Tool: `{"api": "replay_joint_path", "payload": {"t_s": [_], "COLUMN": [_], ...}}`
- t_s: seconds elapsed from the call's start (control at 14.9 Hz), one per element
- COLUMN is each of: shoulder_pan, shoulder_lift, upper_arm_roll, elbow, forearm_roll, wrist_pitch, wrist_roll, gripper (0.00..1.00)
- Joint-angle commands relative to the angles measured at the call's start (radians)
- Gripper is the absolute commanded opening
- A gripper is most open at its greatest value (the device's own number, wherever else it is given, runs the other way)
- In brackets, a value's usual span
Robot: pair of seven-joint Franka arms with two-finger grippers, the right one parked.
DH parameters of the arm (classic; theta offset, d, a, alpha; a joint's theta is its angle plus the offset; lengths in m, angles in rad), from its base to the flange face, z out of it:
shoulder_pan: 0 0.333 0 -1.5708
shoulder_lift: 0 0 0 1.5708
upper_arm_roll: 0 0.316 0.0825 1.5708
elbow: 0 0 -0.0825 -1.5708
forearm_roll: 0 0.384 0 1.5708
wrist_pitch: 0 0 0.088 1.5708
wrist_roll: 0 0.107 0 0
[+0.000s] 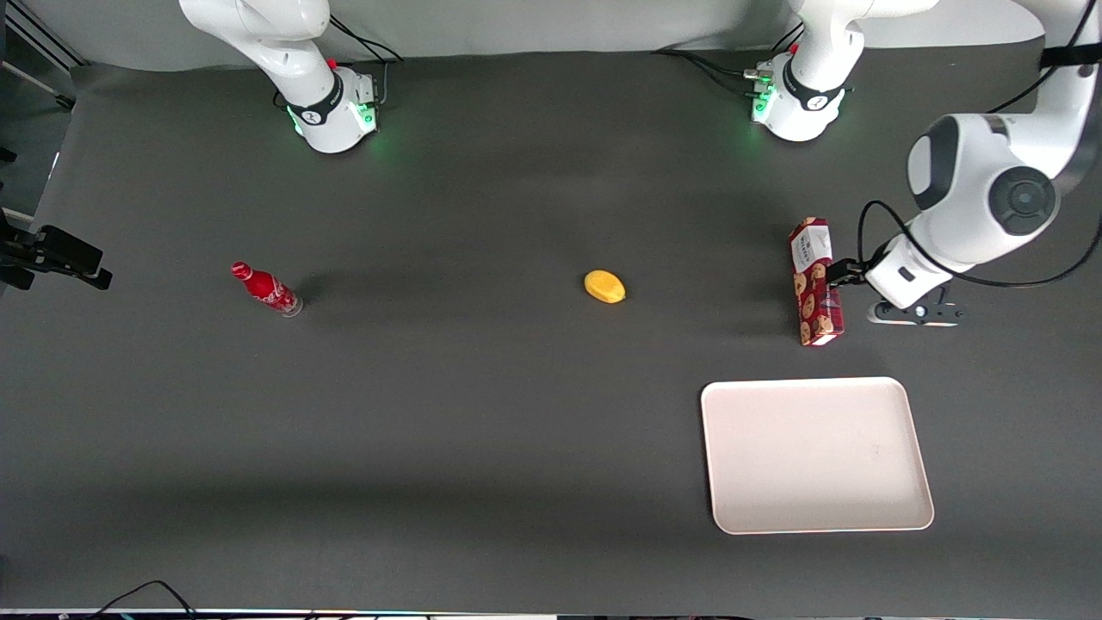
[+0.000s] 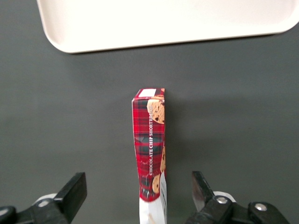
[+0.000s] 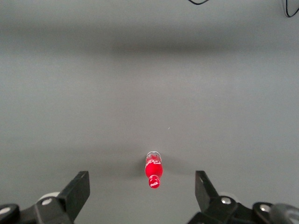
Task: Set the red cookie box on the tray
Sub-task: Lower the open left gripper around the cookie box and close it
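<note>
1. The red cookie box (image 2: pixel 150 154) is seen between the spread, released fingers (image 2: pixel 74 191) of the left gripper (image 1: pixel 839 274), untouched by either.
2. It lies on the table (image 1: pixel 482 413), near the tray (image 1: pixel 895 517), farther from the front camera.
3. Dark-red tartan, cookie pictures and "CHOCOLATE CHIP" lettering are shown.

Tartan red cookie box (image 1: pixel 814 282) on table, near pale tray (image 1: pixel 814 454)

We see the tray (image 2: pixel 163 23) cut off by the wrist frame edge, and the red cookie box (image 2: pixel 150 154) likewise at its near end. The gripper (image 2: pixel 138 196) fingertips stand wide apart — bases cropped.
</note>
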Motion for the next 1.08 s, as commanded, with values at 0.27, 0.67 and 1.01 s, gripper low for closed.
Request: {"api": "replay_joint_path", "payload": {"t_s": [0.27,0.67,1.01], "shoulder_pan": [0.002,0.001,-0.009], "shoulder_lift": [0.0,0.073,0.087], "upper_arm_roll": [-0.004,-0.005,-0.007], "elbow": [-0.222,-0.285,-0.319], "forearm_roll": [-0.01,-0.013,-0.053], "wrist_pitch": [0.207,0.359,0.42], "wrist_roll": [-0.001,-0.002,-0.002], "gripper": [1.0,1.0,0.63]}}
